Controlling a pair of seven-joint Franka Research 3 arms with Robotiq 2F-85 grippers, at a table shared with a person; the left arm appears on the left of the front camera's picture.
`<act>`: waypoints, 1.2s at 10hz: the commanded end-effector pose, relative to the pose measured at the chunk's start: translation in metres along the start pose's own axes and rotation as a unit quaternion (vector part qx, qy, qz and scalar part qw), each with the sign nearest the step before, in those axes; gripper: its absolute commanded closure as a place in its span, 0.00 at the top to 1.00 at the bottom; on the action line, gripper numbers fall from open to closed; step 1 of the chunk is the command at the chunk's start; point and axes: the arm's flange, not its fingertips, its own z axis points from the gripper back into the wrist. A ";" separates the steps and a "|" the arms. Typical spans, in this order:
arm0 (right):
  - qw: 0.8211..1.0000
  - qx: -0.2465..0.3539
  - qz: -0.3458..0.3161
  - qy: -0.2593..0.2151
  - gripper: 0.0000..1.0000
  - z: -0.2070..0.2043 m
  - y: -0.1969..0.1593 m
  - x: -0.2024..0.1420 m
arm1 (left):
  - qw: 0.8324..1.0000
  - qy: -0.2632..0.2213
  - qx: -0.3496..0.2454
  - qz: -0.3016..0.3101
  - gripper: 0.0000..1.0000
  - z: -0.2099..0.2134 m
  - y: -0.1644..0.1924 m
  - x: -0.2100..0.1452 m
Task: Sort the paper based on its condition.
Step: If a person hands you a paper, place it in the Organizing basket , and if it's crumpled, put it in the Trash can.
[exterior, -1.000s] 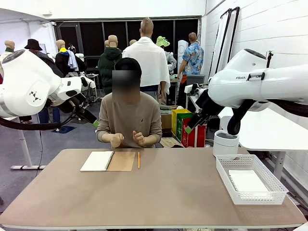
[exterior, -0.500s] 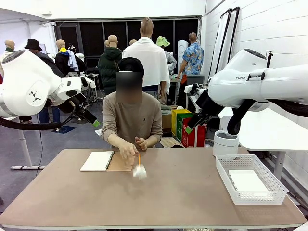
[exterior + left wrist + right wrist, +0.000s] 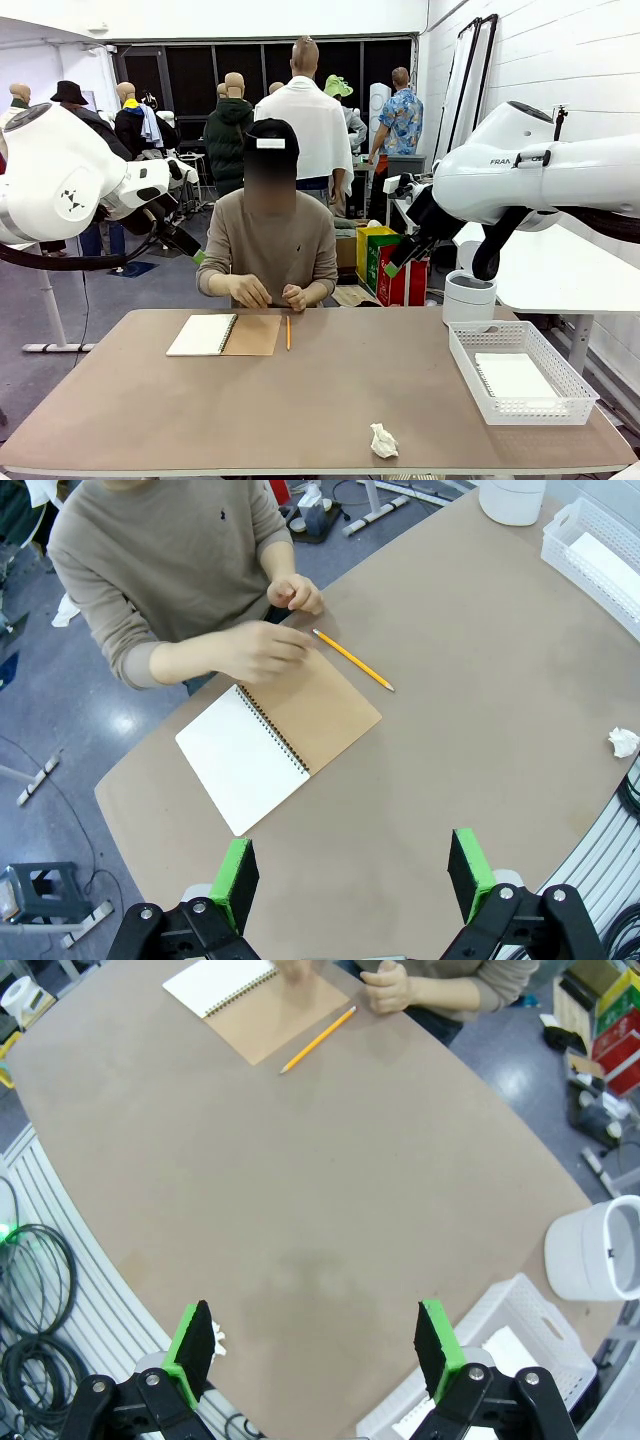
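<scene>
Right hand [image 3: 312, 1310] wide open, empty, hung above worktop [image 3: 330, 400]; left hand [image 3: 350, 842] likewise. Crumpled paper [image 3: 383, 441] lay near robot-side edge, well apart from basket [image 3: 520, 330]. Judged light, soft, springy: pinch across wad's middle, gently.

White paper [image 3: 383, 440], brown table [image 3: 330, 400], yellow pencil [image 3: 288, 332]

My table [image 3: 330, 400] is smooth, matt brown. Near the white plastic lattice basket [image 3: 540, 412], the crumpled paper [image 3: 383, 441] looks rough; farther from the basket, a matt cardboard notebook cover [image 3: 252, 335].
</scene>
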 end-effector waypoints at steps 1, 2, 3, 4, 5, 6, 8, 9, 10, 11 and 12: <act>1.000 0.000 -0.001 0.006 1.00 0.000 0.001 -0.001 | 1.000 -0.006 -0.003 -0.001 1.00 0.001 0.001 0.000; 1.000 0.000 -0.001 0.006 1.00 0.000 0.001 -0.001 | 1.000 -0.006 -0.003 -0.001 1.00 0.001 0.001 0.000; 1.000 0.000 -0.001 0.006 1.00 0.000 0.001 -0.001 | 1.000 -0.006 -0.003 -0.001 1.00 0.001 0.001 0.000; 1.000 0.000 -0.001 0.006 1.00 0.000 0.001 -0.001 | 1.000 -0.006 -0.003 -0.001 1.00 0.001 0.001 0.000; 1.000 0.000 -0.001 0.006 1.00 0.000 0.001 -0.001 | 1.000 -0.006 -0.003 -0.001 1.00 0.001 0.001 0.000; 1.000 0.000 -0.001 0.006 1.00 0.000 0.001 -0.001 | 1.000 -0.006 -0.003 -0.001 1.00 0.001 0.001 0.000; 1.000 0.000 -0.001 0.006 1.00 0.000 0.001 -0.001 | 1.000 -0.006 -0.003 -0.001 1.00 0.001 0.001 0.000; 1.000 0.000 -0.001 0.006 1.00 0.000 0.001 -0.001 | 1.000 -0.006 -0.003 -0.001 1.00 0.001 0.001 0.000; 1.000 0.000 -0.001 0.006 1.00 0.000 0.001 -0.001 | 1.000 -0.006 -0.003 -0.001 1.00 0.001 0.001 0.000; 1.000 0.000 -0.001 0.006 1.00 0.000 0.001 -0.001 | 1.000 -0.006 -0.003 -0.001 1.00 0.001 0.001 0.000; 1.000 0.000 -0.001 0.006 1.00 0.000 0.001 -0.001 | 1.000 -0.006 -0.003 -0.001 1.00 0.001 0.001 0.000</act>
